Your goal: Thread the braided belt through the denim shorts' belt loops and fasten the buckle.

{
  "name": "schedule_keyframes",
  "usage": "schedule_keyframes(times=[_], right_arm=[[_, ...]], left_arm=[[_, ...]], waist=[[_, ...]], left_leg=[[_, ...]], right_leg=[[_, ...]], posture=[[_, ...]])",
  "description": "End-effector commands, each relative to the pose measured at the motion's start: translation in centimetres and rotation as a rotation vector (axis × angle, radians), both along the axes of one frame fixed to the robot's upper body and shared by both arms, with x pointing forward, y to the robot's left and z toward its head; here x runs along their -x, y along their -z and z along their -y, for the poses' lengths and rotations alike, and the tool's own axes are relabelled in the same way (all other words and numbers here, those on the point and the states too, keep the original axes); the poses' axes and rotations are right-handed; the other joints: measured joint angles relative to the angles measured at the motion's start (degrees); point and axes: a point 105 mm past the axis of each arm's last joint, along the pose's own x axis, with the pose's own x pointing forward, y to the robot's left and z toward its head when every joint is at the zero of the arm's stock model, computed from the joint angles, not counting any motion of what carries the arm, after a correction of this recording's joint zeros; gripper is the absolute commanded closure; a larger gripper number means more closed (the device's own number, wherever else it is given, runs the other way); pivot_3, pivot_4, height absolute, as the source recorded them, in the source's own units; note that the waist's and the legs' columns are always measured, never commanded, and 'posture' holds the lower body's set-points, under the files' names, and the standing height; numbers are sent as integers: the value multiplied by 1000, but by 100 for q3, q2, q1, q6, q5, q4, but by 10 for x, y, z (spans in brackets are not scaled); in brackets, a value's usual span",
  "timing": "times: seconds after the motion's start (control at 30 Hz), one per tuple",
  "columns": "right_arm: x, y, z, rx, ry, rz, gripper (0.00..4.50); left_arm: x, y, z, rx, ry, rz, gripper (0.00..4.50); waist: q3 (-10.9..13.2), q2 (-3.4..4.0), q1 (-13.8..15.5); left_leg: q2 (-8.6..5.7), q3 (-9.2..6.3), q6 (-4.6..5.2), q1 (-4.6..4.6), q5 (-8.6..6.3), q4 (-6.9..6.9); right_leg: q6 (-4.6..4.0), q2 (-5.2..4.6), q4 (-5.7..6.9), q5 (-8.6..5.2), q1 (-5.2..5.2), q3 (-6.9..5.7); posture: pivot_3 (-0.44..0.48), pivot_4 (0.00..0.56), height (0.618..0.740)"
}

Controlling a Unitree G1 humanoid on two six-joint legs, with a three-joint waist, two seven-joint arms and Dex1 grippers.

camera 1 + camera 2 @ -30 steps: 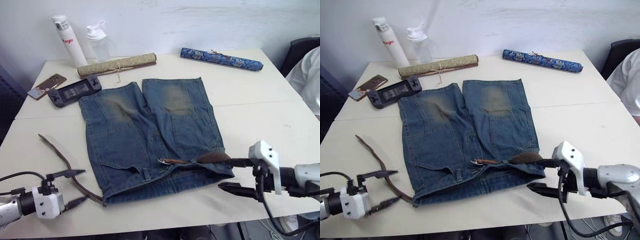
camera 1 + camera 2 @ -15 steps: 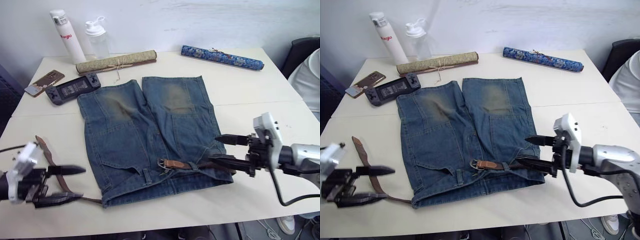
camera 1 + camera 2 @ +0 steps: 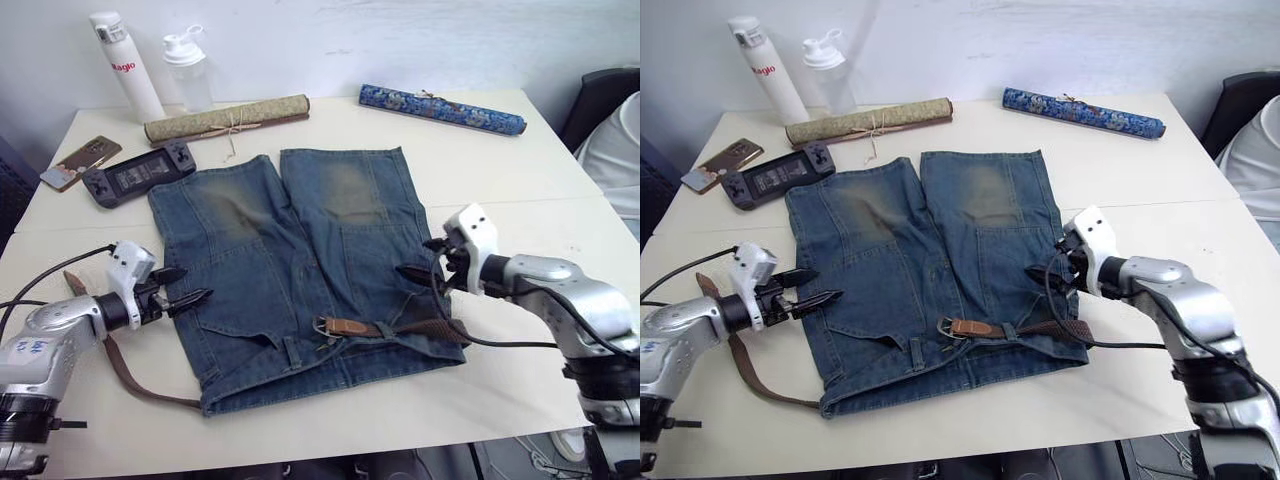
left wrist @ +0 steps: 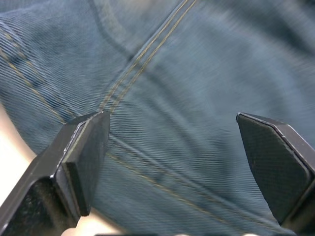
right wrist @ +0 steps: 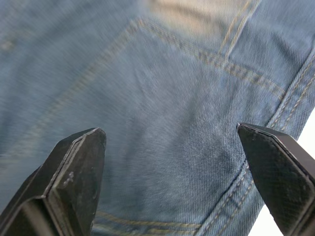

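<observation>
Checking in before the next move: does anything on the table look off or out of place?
Yes: the braided belt is not fastened. Its tail trails off the denim shorts onto the table beside the left gripper, while the buckle lies loose at mid-waistband. Both grippers are open, holding nothing.

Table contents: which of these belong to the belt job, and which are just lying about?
Job: denim shorts, braided belt, its buckle at the waistband.

Lying about: white bottle, clear bottle, olive scroll, blue scroll, game controller, phone.
</observation>
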Motion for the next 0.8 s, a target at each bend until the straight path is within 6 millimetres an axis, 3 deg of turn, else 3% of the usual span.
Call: schedule_keyframes(times=[0.03, 0.07, 0.17, 0.27, 0.37, 0.4, 0.47, 0.53, 0.67, 0.8], right_arm=[[-11, 16, 2, 58, 24, -97, 27], [-11, 22, 2, 65, 22, -128, 27], [-9, 33, 1, 58, 14, -207, 0], [-7, 39, 0, 66, -6, -235, 714], [-8, 40, 0, 72, -11, -241, 2370], [-8, 41, 0, 73, -10, -240, 2578], [-11, 41, 2, 90, 9, -223, 3479], [-14, 41, 4, 106, 37, -203, 4400], [-18, 42, 9, 119, 95, -168, 4470], [-21, 41, 14, 129, 163, -132, 4470]], left_arm=[[3, 30, -11, -174, 22, -90, 0], [6, 35, -11, -197, 43, -109, 0], [13, 45, -10, -216, 86, -170, 841], [23, 53, -6, -241, 155, -218, 1984], [27, 59, -6, -259, 183, -248, 3521], [28, 61, -6, -265, 189, -254, 3712], [23, 63, -6, -305, 207, -239, 4398], [15, 63, -6, -354, 221, -208, 4402], [-4, 63, -6, -464, 260, -142, 4402], [-46, 48, -2, -544, 230, -25, 4402]], waist=[[0, 0, 2], [0, 1, 1], [-8, 8, -1], [-49, 20, -6], [-66, 28, -6], [-69, 33, -7], [-83, 47, -10], [-107, 66, -8], [-162, 94, 27], [-176, 99, 147]], left_leg=[[0, 0, 0, 0, 1, 0], [0, 2, 0, 1, 1, 0], [2, 6, -4, 10, 6, -1], [4, 5, -3, 21, 6, -5], [4, 6, -3, 39, 3, -14], [4, 7, -3, 54, 1, -19], [7, 15, -3, 79, -7, -25], [8, 16, -4, 83, -9, -25], [5, 16, 10, 101, -17, -24], [4, -1, 25, 152, -22, -24]], right_leg=[[0, 0, 1, 0, 0, -1], [0, -2, 3, 0, -1, -1], [0, -3, 16, 0, -4, 1], [-1, -5, 15, 0, 6, 6], [-1, -8, 6, 0, 24, 14], [-1, -8, 0, 0, 40, 14], [-4, -9, -2, -2, 56, 15], [-5, -9, -1, -3, 57, 16], [-5, -11, 7, -3, 73, 15], [-10, -16, 17, 0, 124, 8]], posture=[[0, 150, 717], [0, 150, 717], [0, 150, 717], [0, 150, 717], [0, 150, 717], [0, 150, 717], [0, 150, 717], [0, 150, 717], [0, 150, 717], [0, 150, 717]])
